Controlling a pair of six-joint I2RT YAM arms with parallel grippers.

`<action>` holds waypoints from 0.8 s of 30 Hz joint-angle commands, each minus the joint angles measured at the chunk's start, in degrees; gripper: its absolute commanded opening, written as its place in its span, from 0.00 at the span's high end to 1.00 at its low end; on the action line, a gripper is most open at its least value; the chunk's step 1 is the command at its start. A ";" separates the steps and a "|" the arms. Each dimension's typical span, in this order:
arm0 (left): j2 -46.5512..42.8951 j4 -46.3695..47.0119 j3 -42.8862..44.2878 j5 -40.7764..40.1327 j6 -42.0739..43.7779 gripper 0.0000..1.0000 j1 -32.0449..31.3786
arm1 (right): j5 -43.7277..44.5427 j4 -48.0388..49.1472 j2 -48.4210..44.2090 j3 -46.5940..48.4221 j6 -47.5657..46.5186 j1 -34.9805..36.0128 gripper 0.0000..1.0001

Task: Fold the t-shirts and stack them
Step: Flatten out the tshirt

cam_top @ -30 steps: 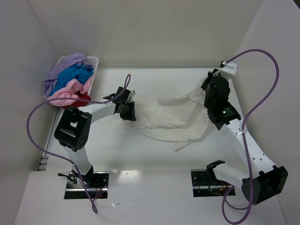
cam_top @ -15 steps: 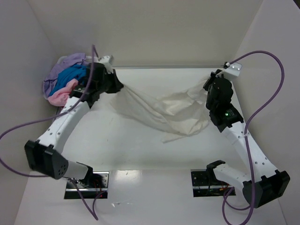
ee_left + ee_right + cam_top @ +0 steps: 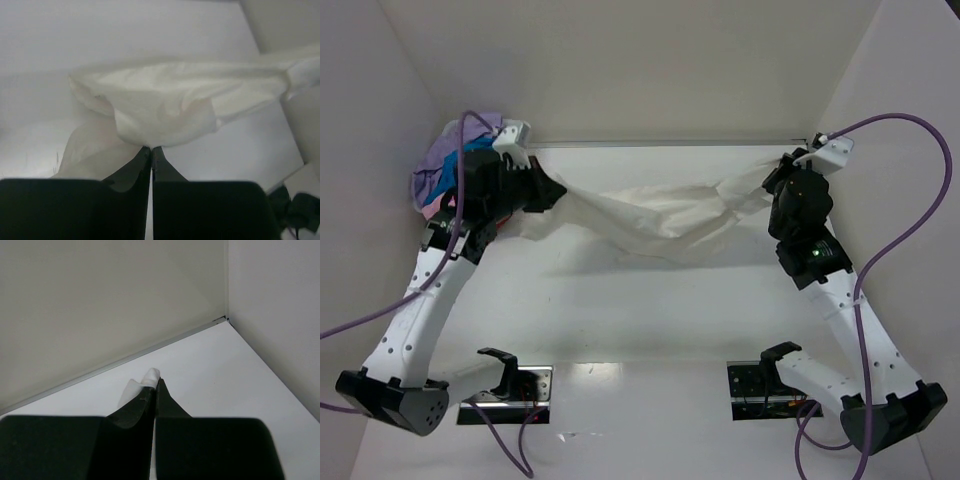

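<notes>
Cream-white t-shirt [image 3: 650, 215] hangs stretched between left pincer [image 3: 151, 149] and right pincer [image 3: 156, 382], both pinching it

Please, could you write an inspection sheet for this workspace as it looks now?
surface: white table, shadow under the hanging cloth
job's things: cream-white t-shirt stretched in the air between both arms; lilac and blue t-shirts piled far left
clutter: nothing seen
grippers: left gripper and right gripper, jaws shut on opposite ends of the shirt
cables: purple cables loop beside each arm
surroundings: plain walls on three sides
</notes>
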 commanded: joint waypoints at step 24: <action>12.16 6.77 -21.50 3.55 -3.19 0.05 -4.08 | 0.65 0.18 -2.11 -1.83 2.45 -0.42 1.00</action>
